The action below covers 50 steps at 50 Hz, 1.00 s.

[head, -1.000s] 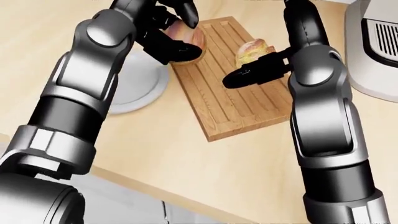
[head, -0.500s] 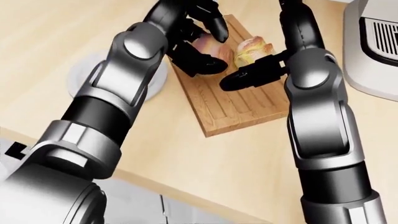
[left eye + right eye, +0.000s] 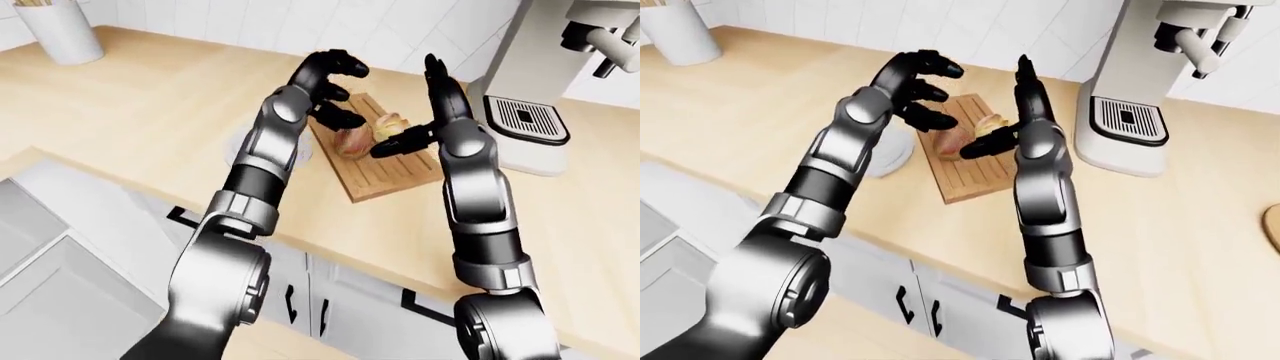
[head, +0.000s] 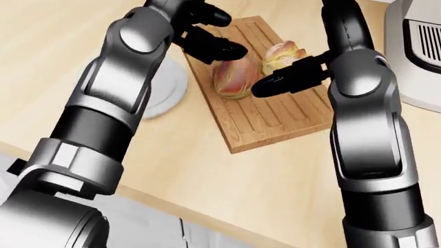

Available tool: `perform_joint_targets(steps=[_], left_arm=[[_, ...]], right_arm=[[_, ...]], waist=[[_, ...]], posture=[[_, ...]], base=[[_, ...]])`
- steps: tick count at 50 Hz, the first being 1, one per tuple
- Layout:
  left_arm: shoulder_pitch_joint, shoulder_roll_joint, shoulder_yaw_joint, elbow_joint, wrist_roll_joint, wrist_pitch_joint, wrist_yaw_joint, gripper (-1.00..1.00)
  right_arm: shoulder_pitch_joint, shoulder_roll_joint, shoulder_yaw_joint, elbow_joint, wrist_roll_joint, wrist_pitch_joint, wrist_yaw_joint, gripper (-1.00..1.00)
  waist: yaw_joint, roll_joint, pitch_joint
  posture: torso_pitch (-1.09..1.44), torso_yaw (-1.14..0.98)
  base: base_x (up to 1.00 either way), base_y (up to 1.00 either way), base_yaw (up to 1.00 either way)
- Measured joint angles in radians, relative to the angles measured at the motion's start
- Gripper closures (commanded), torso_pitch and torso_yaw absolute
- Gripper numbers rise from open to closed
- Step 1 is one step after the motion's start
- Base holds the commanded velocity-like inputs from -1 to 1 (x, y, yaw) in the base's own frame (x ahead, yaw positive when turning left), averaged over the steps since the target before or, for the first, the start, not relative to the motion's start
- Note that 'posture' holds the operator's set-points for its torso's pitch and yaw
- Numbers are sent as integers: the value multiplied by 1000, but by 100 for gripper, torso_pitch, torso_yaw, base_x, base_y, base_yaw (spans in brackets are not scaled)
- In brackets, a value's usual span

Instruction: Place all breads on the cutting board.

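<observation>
Since the earlier frame the left hand [image 4: 207,36] has let go and lifted off the reddish bread [image 4: 233,77], which now lies free on the cutting board [image 4: 269,124] on the desk [image 4: 207,175], just beside the second bread [image 4: 281,56]. White plate [image 4: 165,93] is mostly hidden behind the left arm, and the right forearm covers the board's right edge. Left fingers [image 4: 221,49] are spread wide, holding nothing; right hand [image 3: 432,90] is open too, one finger [image 4: 286,80] stretched just below the second bread, contact unclear.

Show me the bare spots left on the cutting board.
The cutting board is bare along its lower half in the head view, below the two breads. The top is crowded: both breads, left hand, right hand.
</observation>
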Motion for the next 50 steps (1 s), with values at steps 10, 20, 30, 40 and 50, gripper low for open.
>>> perform_joint_targets(steps=[10,20,30,40,50], left_arm=[[183,71,13,-364,3,135,-77,-21],[476,122,28,-959,33,357,-207,-25],[585,197,116,-1254,2,515,-262,-100],[716,292,264,-1469,-137,658,-223,-100],[878,348,470,-1729,-352,780,-161,-100]], right_arm=[[57,-21,7,-203,-46,101,92,-100],[163,-69,-16,-537,-126,265,273,-100],[272,-220,-82,-874,-226,442,481,-100],[403,-312,-345,-1082,-230,533,627,-100],[469,-274,-818,-1120,-220,410,885,-100]], waist=[[1,7,2],[3,5,6],[10,6,13],[8,11,12],[0,16,22]], posture=[[0,0],[0,0],[0,0],[0,0],[0,0]], base=[[0,0,0],[0,0,0],[0,0,0],[0,0,0],[0,0,0]])
